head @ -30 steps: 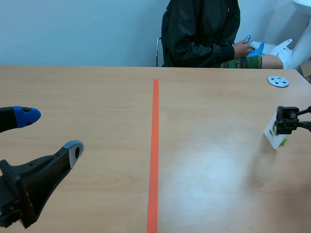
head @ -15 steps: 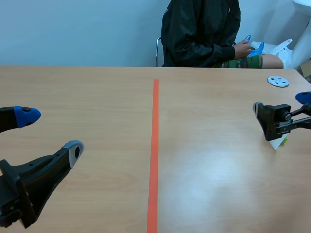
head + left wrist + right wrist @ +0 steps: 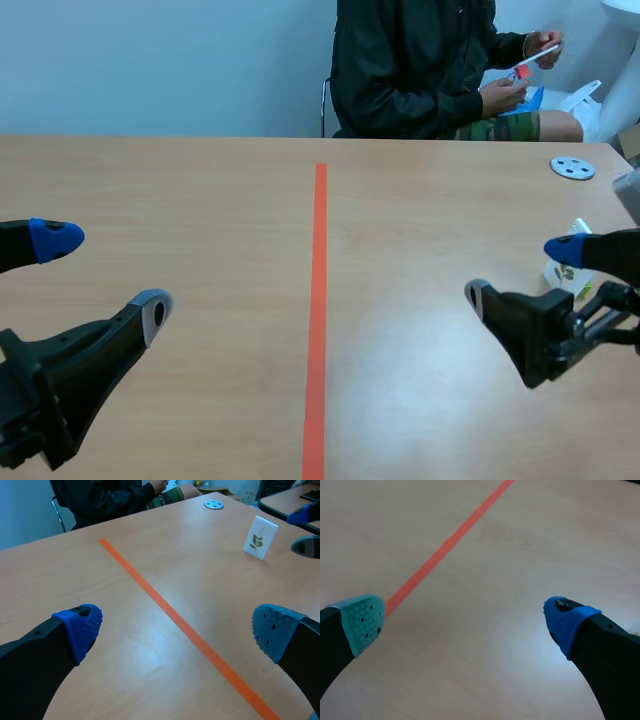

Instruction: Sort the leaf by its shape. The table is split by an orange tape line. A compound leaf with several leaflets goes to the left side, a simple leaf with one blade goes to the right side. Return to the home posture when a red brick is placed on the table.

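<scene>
A white card (image 3: pixel 260 537) printed with a small green sprig of several leaflets stands upright on the table, right of the orange tape line (image 3: pixel 318 300). In the scene view the card (image 3: pixel 563 279) shows partly behind my right gripper (image 3: pixel 520 272), which is open and hangs just in front of it, holding nothing. In its own wrist view the right gripper (image 3: pixel 465 620) sees only bare table and the tape line. My left gripper (image 3: pixel 104 272) is open and empty low over the left half, far from the card; its wrist view (image 3: pixel 175 630) looks across the line.
A grey round disc (image 3: pixel 572 167) lies at the far right of the table. A person in a dark jacket sits across the table, holding a small card (image 3: pixel 530 60) in raised hands. The right gripper (image 3: pixel 305 530) shows beside the card in the left wrist view.
My right gripper was shut on the card, then opened and drew back toward the near edge, leaving the card standing. The person raised their hands. The left arm stayed still.
</scene>
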`<state>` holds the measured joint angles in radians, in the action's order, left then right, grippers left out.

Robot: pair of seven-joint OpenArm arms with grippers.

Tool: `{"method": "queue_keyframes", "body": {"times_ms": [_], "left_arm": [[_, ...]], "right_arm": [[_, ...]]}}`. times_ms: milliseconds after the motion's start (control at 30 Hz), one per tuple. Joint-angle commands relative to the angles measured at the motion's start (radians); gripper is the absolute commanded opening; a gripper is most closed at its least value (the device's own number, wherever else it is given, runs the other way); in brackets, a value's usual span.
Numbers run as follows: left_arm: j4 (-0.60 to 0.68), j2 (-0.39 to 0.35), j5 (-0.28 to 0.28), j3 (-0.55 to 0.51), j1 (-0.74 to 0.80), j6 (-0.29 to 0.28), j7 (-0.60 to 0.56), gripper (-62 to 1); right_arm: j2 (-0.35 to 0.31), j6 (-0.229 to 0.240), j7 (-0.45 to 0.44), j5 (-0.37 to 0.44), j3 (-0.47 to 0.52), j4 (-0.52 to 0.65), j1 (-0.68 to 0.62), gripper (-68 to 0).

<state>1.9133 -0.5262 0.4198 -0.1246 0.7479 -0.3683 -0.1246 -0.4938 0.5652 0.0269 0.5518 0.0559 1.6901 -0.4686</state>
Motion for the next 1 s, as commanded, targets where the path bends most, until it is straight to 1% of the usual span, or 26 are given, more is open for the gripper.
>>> {"method": "queue_keyframes", "body": {"times_ms": [0, 167, 267, 333, 467, 533, 600, 700, 833, 967], "left_arm": [[0.012, 0.005, 0.006, 0.004, -0.003, -0.001, -0.015, 1.4], [0.012, 0.005, 0.006, 0.004, -0.003, -0.001, -0.015, 1.4], [0.012, 0.005, 0.006, 0.004, -0.003, -0.001, -0.015, 1.4], [0.012, 0.005, 0.006, 0.004, -0.003, -0.001, -0.014, 1.4], [0.012, 0.005, 0.006, 0.004, -0.003, -0.001, -0.015, 1.4], [0.012, 0.005, 0.006, 0.004, -0.003, -0.001, -0.015, 1.4], [0.012, 0.005, 0.006, 0.004, -0.003, -0.001, -0.015, 1.4], [0.012, 0.005, 0.006, 0.004, -0.003, -0.001, -0.014, 1.4], [0.012, 0.005, 0.006, 0.004, -0.003, -0.001, -0.013, 1.4], [0.012, 0.005, 0.006, 0.004, -0.003, -0.001, -0.011, 1.4]], "right_arm": [[-0.018, 0.014, -0.003, 0.032, 0.01, 0.023, -0.004, 0.4], [-0.019, 0.069, 0.107, 0.098, 0.01, 0.055, -0.032, 0.4], [-0.026, 0.114, 0.163, 0.146, 0.01, 0.056, -0.034, 0.4], [-0.035, 0.121, 0.172, 0.176, 0.01, 0.059, -0.035, 0.4], [-0.038, 0.121, 0.173, 0.179, 0.01, 0.085, -0.032, 0.4], [-0.038, 0.115, 0.172, 0.178, 0.01, 0.113, -0.031, 0.4], [-0.037, 0.098, 0.173, 0.166, 0.01, 0.147, -0.028, 0.4], [-0.027, 0.055, 0.175, 0.122, 0.01, 0.192, -0.029, 0.4], [-0.009, 0.004, 0.174, 0.098, 0.01, 0.228, -0.03, 0.4], [0.007, -0.001, 0.174, 0.08, 0.009, 0.233, -0.03, 0.4]]}}
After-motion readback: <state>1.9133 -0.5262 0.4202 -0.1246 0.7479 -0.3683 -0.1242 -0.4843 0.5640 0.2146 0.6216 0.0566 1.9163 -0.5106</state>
